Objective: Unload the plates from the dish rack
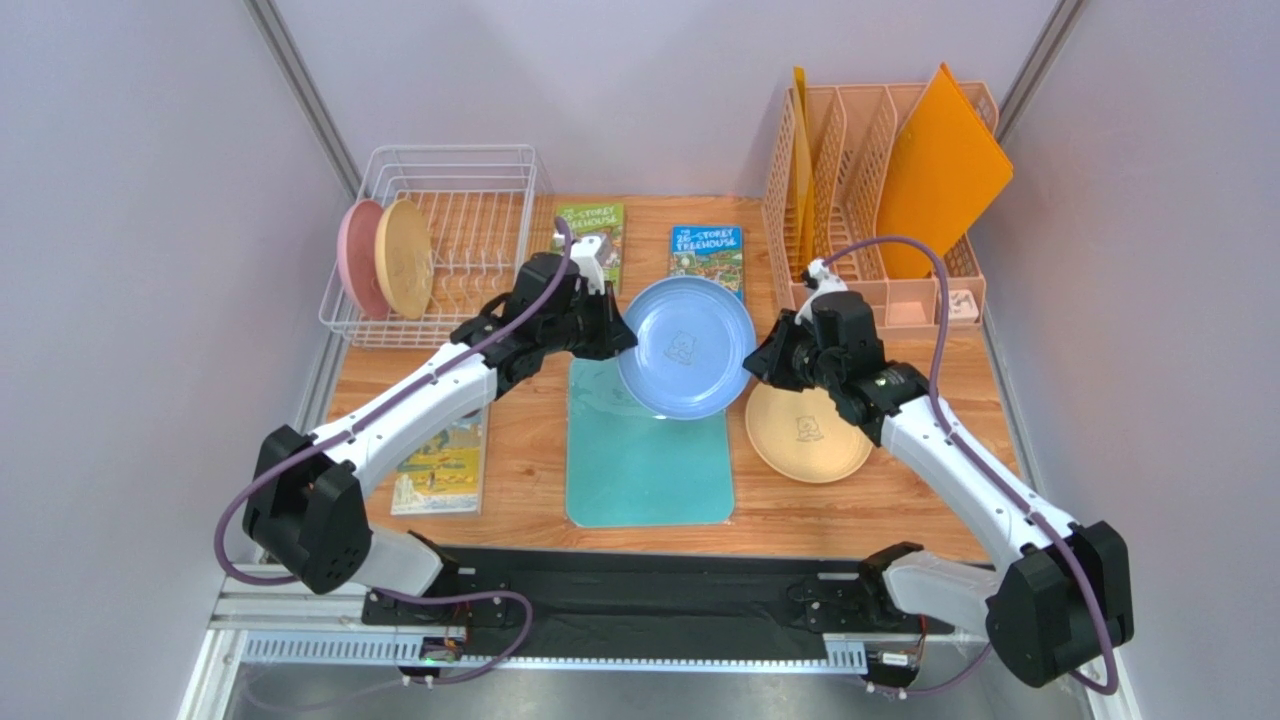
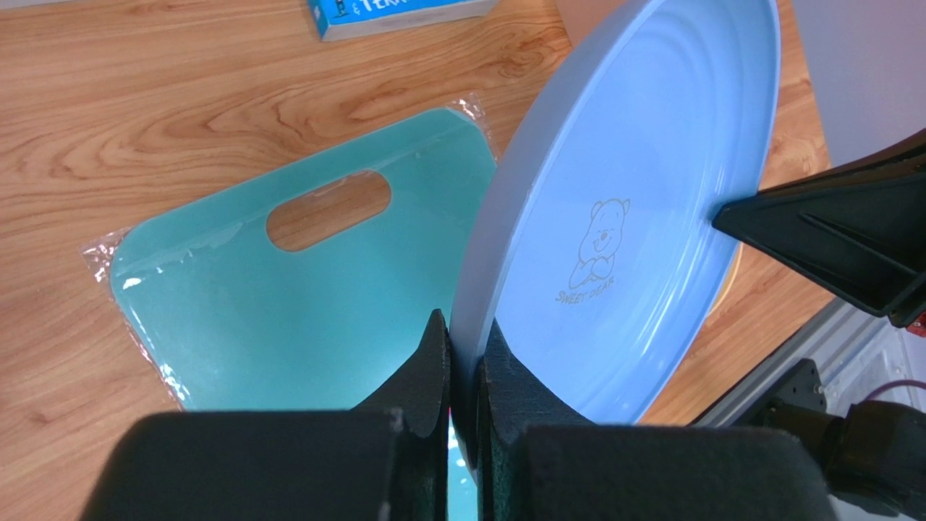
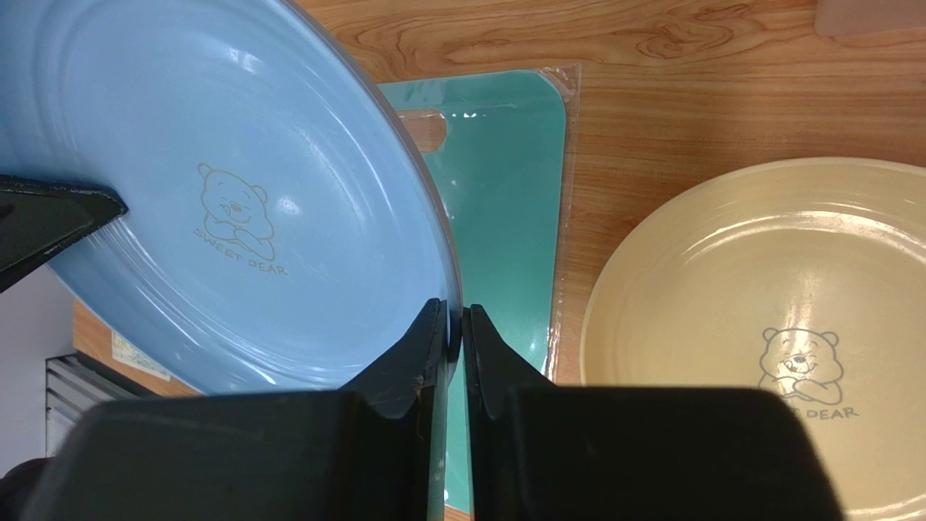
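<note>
Blue plate [image 1: 687,347], aloft over the board [image 1: 649,465], tilted with its face up and toward 6 o'clock in the top view. Pinched at the rim on two opposite sides: at 9 o'clock by the left gripper [image 1: 621,336], closed on the edge, and at 3 o'clock by the right gripper [image 1: 759,360], likewise closed on the edge. From each wrist view, rim wedged in the closed jaws, with the other gripper touching the far side. By the look of it a handover in mid-grip, shared evenly, neither gripper nearer. Line of the hold running 9 to 3 straight across the plate.

Down at 4 o'clock from the blue plate, flat on the table [image 1: 526,450]: yellow plate [image 1: 804,443], just beside the board and beneath the right gripper. Probably the spot for stacking, so on the right's side and away from the left. Judged next: loosen the left pinch, carry with the right toward 4 o'clock, lay flat. Risk of a swing or slip on a thin one-sided rim hold.

Out at 10 o'clock: rack [image 1: 451,150], pink plate [image 1: 356,258] and tan plate [image 1: 406,258] upright at its left end, close together, nearer the left gripper. Two yet to come out
</note>
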Available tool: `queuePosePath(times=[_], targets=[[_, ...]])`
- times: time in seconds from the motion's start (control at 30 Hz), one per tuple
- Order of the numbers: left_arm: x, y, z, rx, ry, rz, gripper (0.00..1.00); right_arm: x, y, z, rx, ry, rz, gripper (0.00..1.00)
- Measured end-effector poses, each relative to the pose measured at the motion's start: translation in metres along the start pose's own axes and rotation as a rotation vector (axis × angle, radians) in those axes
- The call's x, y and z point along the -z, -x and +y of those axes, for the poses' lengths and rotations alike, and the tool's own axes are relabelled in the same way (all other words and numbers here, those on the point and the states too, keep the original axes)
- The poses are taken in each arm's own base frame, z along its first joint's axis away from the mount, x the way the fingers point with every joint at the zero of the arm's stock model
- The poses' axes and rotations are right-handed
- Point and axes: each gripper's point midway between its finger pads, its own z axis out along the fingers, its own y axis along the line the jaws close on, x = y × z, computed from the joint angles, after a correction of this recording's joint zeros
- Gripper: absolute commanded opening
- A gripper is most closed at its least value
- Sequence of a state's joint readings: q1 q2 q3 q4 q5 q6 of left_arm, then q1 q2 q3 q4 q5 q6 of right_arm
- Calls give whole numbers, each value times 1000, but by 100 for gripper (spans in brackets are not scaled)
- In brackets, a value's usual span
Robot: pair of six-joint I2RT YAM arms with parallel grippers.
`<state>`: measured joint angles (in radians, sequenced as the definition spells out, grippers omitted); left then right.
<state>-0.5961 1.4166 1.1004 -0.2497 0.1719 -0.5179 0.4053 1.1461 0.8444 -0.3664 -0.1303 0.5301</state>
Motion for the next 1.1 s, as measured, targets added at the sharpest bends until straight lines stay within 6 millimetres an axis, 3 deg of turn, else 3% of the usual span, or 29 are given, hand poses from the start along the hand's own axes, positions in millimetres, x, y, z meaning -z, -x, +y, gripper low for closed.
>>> queuePosePath(times=[0.17, 0.23, 0.33, 0.43, 0.53, 0.6, 0.63, 0.73, 0.83, 0.97, 1.1], targets=[[0, -1, -2, -1, -7, 3, 0, 0, 2, 2, 4, 8, -9, 26], [0, -2, -4, -3, -12, 6, 0, -1, 3, 2, 5, 9, -11, 26], [0, -4, -7, -8, -19, 11, 0, -3, 2, 1, 5, 6, -8, 19], [0, -4, -6, -12, -13, 11, 0, -8, -1, -1, -2, -3, 7, 0], [-1, -6, -2, -11, 7, 15, 0, -10, -1, -1, -6, 0, 9, 0], [-1, -6, -1, -11, 11, 17, 19, -9, -1, -2, -7, -4, 7, 0], [-1, -6, -1, -12, 11, 17, 40, -9, 0, -2, -8, -7, 5, 0], [-1, -8, 2, -26, 27, 19, 66, -3, 2, -8, 4, -44, -17, 0], [0, -3, 8, -49, 70, 0, 89, 11, 4, -29, 4, -145, -37, 0], [4, 8, 27, -85, 187, -39, 97, 33, 7, -60, -20, -277, -69, 0], [19, 20, 54, -135, 347, -92, 99, 55, -3, -97, -90, -418, -60, 0]])
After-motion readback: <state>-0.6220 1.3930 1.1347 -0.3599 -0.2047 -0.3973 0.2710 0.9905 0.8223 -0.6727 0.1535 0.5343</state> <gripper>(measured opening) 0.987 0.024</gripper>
